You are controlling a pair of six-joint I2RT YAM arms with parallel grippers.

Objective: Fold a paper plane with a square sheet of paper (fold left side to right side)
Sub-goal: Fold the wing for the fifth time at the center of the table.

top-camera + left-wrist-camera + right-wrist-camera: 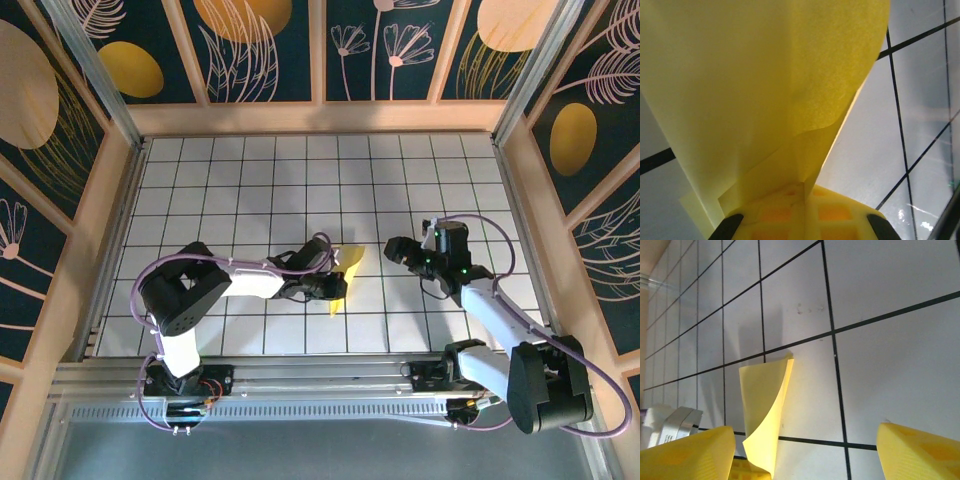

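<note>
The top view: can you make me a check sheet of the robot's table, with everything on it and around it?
Surface: white table with dark grid lines.
Job's things: yellow paper, curled and partly lifted off the table, not flat.
Clutter: nothing seen.
Grippers: left gripper shut on the paper's edge; right gripper open, holding nothing, just right of the paper and apart from it.
Cables: purple cables loop along both arms, none lying across the paper.
Surroundings: dark walls with golden ovals and leaf drawings, in pale wooden frames.
</note>
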